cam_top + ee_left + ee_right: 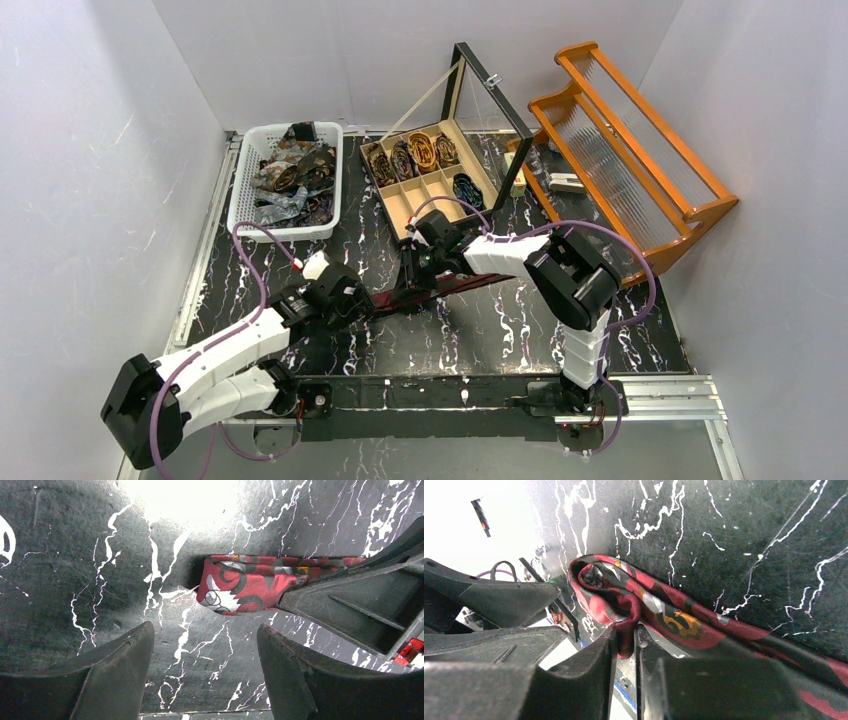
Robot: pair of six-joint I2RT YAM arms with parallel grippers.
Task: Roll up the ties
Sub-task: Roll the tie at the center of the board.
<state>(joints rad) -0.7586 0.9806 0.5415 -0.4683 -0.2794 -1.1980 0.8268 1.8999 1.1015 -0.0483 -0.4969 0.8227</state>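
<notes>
The right hand (626, 632) is pinching a red tie (240, 587) patterned in black, white and gold. Its two fingers are pressing almost together on a raised fold of the cloth near the tie's doubled-over end. That end is curling back on itself in a loose first turn, and the rest of the strip is lying flat on the table (480, 330), running toward the right edge. The tie is sitting near the middle of the table, between the two arms.

The left hand (205, 630) is hovering just beside the folded end with its fingers standing wide apart, and it is holding nothing. Bare table is showing between them, and neither finger is touching the cloth.

At the far left corner, a white basket (240, 170) is holding a heap of loose ties (295, 170). Along the far edge, a wooden box (430, 195) with its glass lid standing open is carrying rolled ties (422, 150) in several of its compartments. An orange rack (620, 140) is leaning at the far right corner.
</notes>
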